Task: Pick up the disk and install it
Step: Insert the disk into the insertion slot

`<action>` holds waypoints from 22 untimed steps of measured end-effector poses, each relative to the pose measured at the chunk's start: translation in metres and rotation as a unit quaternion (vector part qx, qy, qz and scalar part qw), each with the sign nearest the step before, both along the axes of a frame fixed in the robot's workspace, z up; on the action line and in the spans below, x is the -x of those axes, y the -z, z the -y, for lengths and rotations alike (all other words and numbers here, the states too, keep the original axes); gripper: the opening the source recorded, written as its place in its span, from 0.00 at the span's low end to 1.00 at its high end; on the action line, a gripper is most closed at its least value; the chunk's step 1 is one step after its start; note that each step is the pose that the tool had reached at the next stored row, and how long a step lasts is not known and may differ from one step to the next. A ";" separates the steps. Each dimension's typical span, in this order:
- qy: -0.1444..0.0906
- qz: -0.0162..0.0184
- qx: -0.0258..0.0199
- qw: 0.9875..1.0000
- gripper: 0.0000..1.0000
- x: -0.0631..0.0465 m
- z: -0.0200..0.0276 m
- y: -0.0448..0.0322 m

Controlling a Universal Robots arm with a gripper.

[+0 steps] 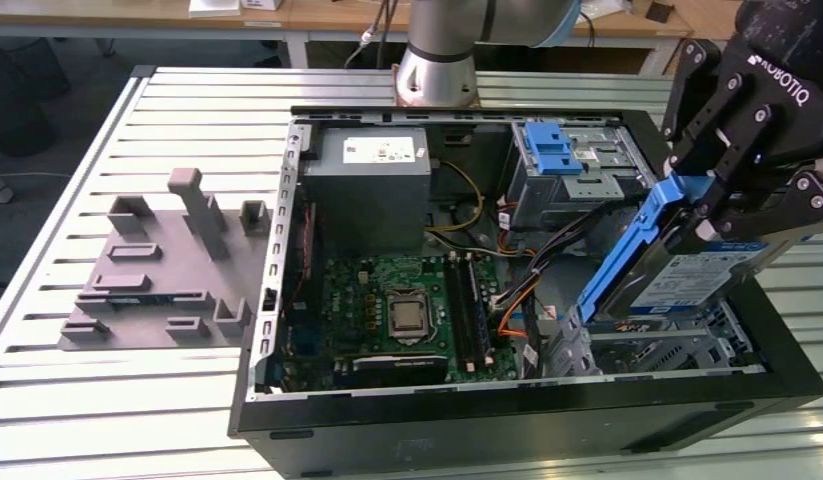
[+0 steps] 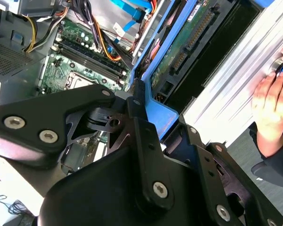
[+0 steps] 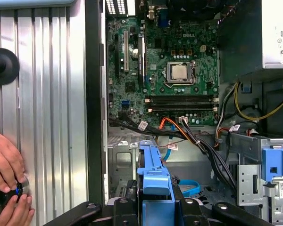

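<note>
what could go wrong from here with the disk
The disk hangs tilted in the claw over the bay, so it could jam going in. Cables run beside the bay and could get pinched. A hand rests on the table by the case, close to the claw.

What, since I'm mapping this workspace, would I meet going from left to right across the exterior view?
Grey moulded fixture → motherboard → disk, clamped in the gripper.

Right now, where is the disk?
At the exterior view's right, the disk hangs tilted in the claw, over the metal bay at that end of the open computer case.
</note>
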State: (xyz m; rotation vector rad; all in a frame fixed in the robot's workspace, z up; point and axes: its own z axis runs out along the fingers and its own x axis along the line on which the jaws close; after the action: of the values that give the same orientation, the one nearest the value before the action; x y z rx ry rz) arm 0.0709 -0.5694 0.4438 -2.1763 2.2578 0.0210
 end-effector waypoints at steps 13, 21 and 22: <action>0.000 0.000 0.000 1.000 0.36 -0.002 -0.0002 0.0087; 0.000 0.000 0.000 1.000 0.36 -0.002 -0.0001 0.0122; 0.000 0.000 0.000 1.000 0.36 -0.002 -0.0001 0.0126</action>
State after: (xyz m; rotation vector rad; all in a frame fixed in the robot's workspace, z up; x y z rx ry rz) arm 0.0728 -0.5693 0.4312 -2.1759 2.2582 0.0209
